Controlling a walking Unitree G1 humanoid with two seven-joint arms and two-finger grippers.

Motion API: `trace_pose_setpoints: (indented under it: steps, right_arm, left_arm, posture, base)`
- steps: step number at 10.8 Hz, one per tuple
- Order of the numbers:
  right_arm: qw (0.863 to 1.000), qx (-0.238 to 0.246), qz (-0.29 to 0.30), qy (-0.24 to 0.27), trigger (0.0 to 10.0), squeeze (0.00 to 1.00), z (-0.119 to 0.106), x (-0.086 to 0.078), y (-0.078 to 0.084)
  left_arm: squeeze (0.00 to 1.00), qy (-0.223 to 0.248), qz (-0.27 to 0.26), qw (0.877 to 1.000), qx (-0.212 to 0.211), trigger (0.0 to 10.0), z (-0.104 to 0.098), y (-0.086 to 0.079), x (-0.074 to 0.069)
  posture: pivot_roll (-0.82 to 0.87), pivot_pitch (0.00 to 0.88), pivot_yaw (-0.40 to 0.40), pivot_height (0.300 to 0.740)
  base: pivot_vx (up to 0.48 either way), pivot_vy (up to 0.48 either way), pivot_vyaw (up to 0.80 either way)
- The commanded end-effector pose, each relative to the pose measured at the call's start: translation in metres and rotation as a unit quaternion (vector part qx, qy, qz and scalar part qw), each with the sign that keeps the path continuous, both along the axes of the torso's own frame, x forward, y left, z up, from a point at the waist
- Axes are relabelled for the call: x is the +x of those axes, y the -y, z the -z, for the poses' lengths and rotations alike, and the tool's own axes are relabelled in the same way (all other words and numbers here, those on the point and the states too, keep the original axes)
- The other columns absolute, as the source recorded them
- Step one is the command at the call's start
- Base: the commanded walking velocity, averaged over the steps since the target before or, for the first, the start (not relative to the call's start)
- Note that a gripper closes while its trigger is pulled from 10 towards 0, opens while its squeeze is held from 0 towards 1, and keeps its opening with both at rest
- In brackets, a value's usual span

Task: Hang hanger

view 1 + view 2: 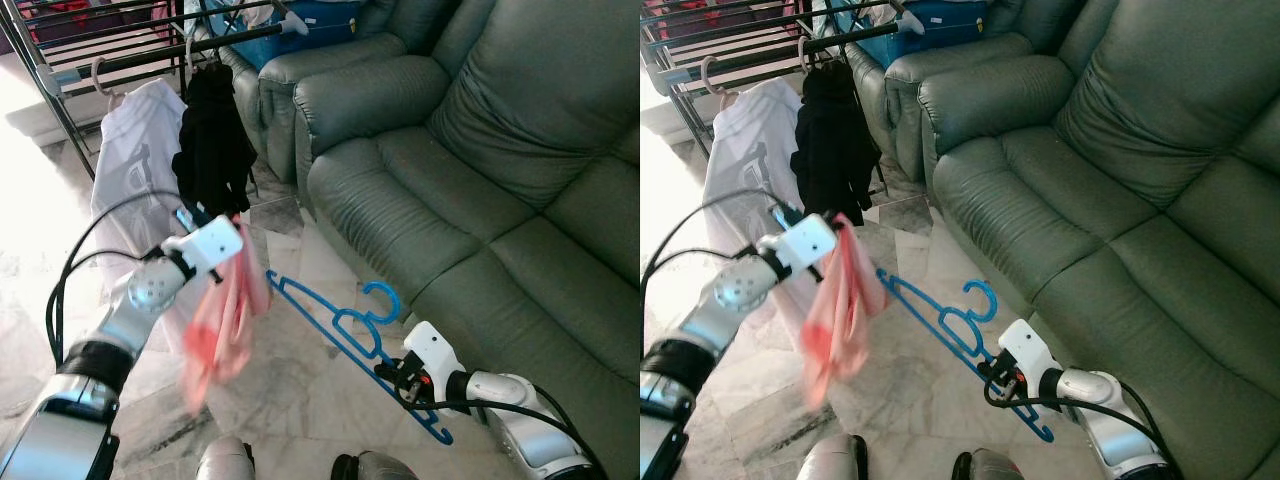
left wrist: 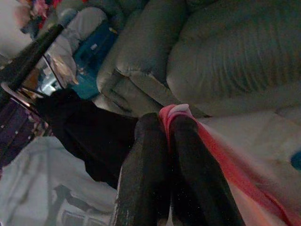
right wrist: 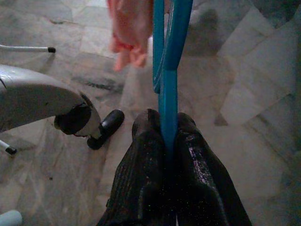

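Sofa (image 1: 480, 150) behind; right end effector (image 3: 162, 125) pinches hanger (image 3: 167, 56)

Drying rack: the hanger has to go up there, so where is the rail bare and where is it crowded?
On the drying rack, a short bare stretch lies between the white shirt and black garment; I'd aim there. Right of the black garment, sofa and blue bin crowd it.

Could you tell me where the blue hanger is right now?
The hanger is clamped in the right gripper, low before the sofa, right of the pink cloth.
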State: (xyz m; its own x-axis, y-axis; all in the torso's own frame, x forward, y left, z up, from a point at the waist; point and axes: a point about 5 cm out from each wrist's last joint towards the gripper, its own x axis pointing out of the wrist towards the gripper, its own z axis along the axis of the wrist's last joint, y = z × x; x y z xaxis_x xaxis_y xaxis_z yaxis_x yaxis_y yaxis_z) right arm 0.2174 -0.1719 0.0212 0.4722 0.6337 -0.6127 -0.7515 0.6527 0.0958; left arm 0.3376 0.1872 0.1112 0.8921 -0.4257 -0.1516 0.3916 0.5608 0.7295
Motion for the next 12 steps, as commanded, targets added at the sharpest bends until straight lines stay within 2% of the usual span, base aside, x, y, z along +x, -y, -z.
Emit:
trace_pose_setpoints:
  steps: [1, 3, 5, 6, 7, 8, 10, 12]
  right_arm:
    - [1.0, 0.001, -0.009, 0.004, 10.0, 0.0, -0.005, 0.0, 0.002]
    - [0.999, 0.013, -0.031, -0.004, 10.0, 0.0, -0.007, -0.007, 0.0]
    - [0.999, 0.021, -0.048, -0.003, 10.0, 0.0, -0.013, -0.005, -0.001]
    - [0.999, 0.011, -0.036, 0.008, 10.0, 0.0, -0.015, 0.0, 0.003]
    - [0.999, -0.009, -0.013, 0.049, 10.0, 0.0, -0.019, 0.01, 0.009]
    - [0.995, -0.006, 0.023, 0.097, 10.0, 0.0, -0.029, 0.023, 0.014]
    - [0.994, 0.03, 0.009, 0.106, 10.0, 0.0, -0.042, 0.025, 0.013]
    - [0.994, 0.042, -0.012, 0.096, 10.0, 0.0, -0.04, 0.02, 0.009]
  left_arm:
    - [0.0, 0.013, 0.0, 1.0, -0.005, 10.0, -0.005, -0.001, 0.002]
    - [0.0, 0.008, -0.001, 1.0, -0.001, 10.0, 0.0, 0.0, 0.0]
    - [0.0, 0.009, 0.001, 1.0, -0.004, 10.0, 0.002, 0.003, 0.0]
    - [0.0, 0.008, 0.008, 1.0, -0.008, 10.0, 0.001, 0.006, 0.0]
    - [0.0, 0.007, 0.016, 1.0, -0.006, 10.0, 0.001, 0.008, -0.001]
    - [0.0, 0.006, 0.013, 1.0, 0.002, 10.0, 0.004, 0.006, -0.002]
    - [0.0, 0.004, 0.01, 1.0, 0.013, 10.0, 0.007, 0.003, -0.002]
    - [0.0, 0.003, 0.015, 1.0, 0.01, 10.0, 0.008, 0.006, -0.003]
  posture:
    - [-0.05, 0.099, -0.024, 0.74]
    - [-0.05, 0.108, -0.022, 0.74]
    - [-0.05, 0.108, -0.025, 0.74]
    - [-0.05, 0.109, -0.026, 0.74]
    - [-0.05, 0.109, -0.026, 0.74]
    - [-0.05, 0.109, -0.026, 0.74]
    - [-0.06, 0.11, -0.026, 0.74]
    - [-0.06, 0.11, -0.026, 0.74]
  base:
    - [0.0, 0.0, 0.0]
    - [0.0, 0.0, 0.0]
    - [0.0, 0.0, 0.0]
    - [0.0, 0.0, 0.0]
    - [0.0, 0.0, 0.0]
    - [0.0, 0.0, 0.0]
    - [0.0, 0.0, 0.0]
    - [0.0, 0.0, 0.0]
